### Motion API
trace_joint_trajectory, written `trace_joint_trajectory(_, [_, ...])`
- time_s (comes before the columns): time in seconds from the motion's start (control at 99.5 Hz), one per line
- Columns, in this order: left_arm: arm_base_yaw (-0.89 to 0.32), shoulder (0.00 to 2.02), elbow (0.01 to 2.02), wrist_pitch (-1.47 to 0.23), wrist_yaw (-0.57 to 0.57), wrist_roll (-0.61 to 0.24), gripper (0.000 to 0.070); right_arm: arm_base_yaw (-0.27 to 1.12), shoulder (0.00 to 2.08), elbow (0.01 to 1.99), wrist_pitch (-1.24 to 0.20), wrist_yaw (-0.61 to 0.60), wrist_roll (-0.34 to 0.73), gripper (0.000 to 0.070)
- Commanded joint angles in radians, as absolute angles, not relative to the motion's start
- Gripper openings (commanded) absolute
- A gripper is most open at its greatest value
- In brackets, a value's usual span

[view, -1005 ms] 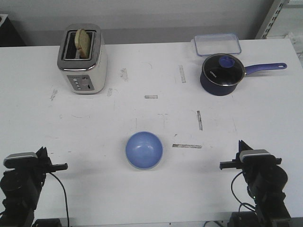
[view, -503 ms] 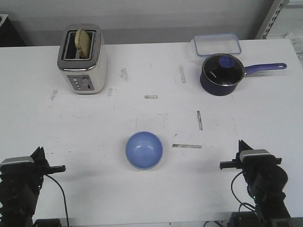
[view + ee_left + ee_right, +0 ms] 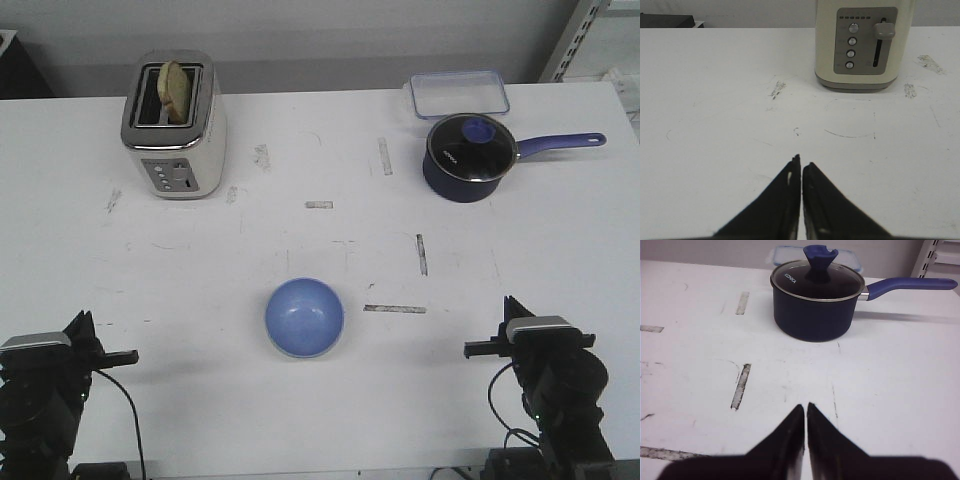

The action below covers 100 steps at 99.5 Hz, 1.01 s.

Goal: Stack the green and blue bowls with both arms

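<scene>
- Both grippers, left gripper [image 3: 801, 167] and right gripper [image 3: 805, 409], pinched closed, empty.
- Left arm has barely moved since a second ago; blue bowl [image 3: 304, 317] sits between them, likely stacked.

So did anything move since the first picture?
Yes. The left hand moved only very slightly, holding nothing. The right hand, blue bowl, toaster and saucepan stayed put.
</scene>
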<state>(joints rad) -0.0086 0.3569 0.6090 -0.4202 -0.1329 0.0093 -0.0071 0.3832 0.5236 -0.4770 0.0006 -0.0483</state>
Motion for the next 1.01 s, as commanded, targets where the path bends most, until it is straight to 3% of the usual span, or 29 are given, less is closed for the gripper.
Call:
trace_joint_trajectory(0.0, [-0.007,0.347,0.623,-0.415,-0.137,0.015,0.0003,-0.006,0.387,0.529,-0.464,0.001,-0.051,0.0])
trace_joint_trajectory(0.231, [-0.007,0.263,0.533,-0.316,-0.045,0.015,0.0002,-0.006,0.387,0.529,-0.464,0.001,-0.051,0.0])
trace_joint_trajectory(0.633, [-0.019,-0.001,0.104,-0.08,-0.033,0.015,0.0002,-0.006,0.387,0.529,-0.464,0.001,-0.051,0.0])
trace_joint_trajectory(0.754, [-0.022,0.003,0.011,0.005,-0.023,0.014,0.0002,-0.006,0.386,0.529,-0.464,0.001,-0.051,0.0])
trace_joint_trajectory(0.995, [-0.02,0.003,0.012,0.002,-0.018,0.014,0.0003,-0.006,0.385,0.529,-0.455,0.0,-0.051,0.0])
